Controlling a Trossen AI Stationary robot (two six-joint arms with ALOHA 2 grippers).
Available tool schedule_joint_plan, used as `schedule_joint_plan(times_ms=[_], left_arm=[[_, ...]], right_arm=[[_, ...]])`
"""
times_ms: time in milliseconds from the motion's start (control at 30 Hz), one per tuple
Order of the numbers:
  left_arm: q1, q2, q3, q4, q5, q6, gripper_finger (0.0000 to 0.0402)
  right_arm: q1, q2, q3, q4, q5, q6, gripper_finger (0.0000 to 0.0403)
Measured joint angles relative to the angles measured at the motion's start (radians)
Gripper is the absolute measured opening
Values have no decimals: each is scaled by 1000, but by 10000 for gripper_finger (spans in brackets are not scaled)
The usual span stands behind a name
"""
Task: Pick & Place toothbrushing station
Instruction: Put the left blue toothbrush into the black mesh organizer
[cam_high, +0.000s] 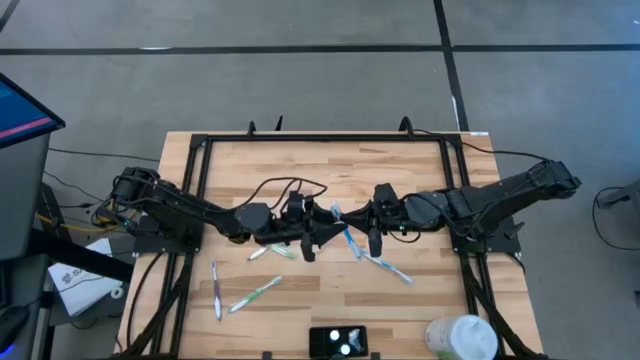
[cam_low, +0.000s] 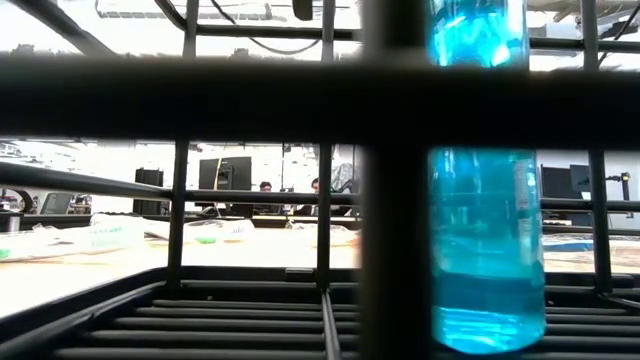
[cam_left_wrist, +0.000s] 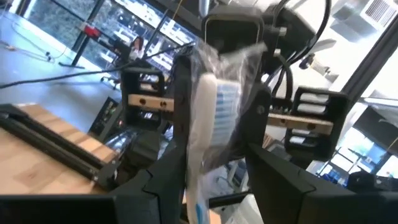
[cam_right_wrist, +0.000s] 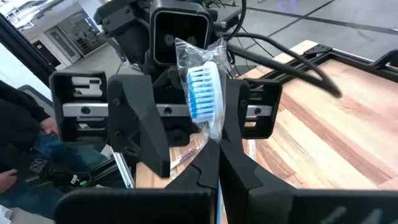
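Observation:
A white toothbrush with blue bristles in a clear wrapper (cam_right_wrist: 202, 87) is held up between my two grippers over the middle of the table (cam_high: 345, 235). My right gripper (cam_right_wrist: 213, 158) (cam_high: 368, 238) is shut on it. My left gripper (cam_left_wrist: 214, 158) (cam_high: 312, 240) faces it, open, with its fingers on either side of the wrapped head, apart from it as far as I can see. The black toothbrushing station (cam_high: 338, 342) rests flat at the table's near edge, far from both grippers. My right gripper pinches the wrapped toothbrush between its two fingers just below the bristle head (cam_right_wrist: 213, 142). The fingers come about level from the table's right. The head end stands free beyond the fingertips, between the left gripper's open fingers, clear of the table.
Several more wrapped toothbrushes lie on the wood: two at the near left (cam_high: 215, 288) (cam_high: 255, 293), two under the left arm (cam_high: 270, 250), one near the right gripper (cam_high: 390, 266). A white round container (cam_high: 460, 338) stands at the near right. A blue bottle (cam_low: 485, 230) and black bars fill the low view.

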Motion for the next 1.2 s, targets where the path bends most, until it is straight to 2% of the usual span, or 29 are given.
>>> schedule_joint_plan(times_ms=[367, 767, 967, 1133, 1200], left_arm=[[-3, 0, 0, -36, 41, -38, 159], [-4, 0, -1, -77, 45, -59, 114], [-4, 0, -1, -82, 44, -79, 83], [-4, 0, -2, -91, 43, -87, 23], [-4, 0, -2, -92, 44, -87, 14]], right_arm=[[1, 0, 0, 3, -2, 0, 0], [0, 0, 0, -3, -3, 18, 0], [0, 0, 0, -6, -6, 18, 0], [0, 0, 0, -6, -37, 22, 0], [0, 0, 0, -6, -49, 35, 0]])
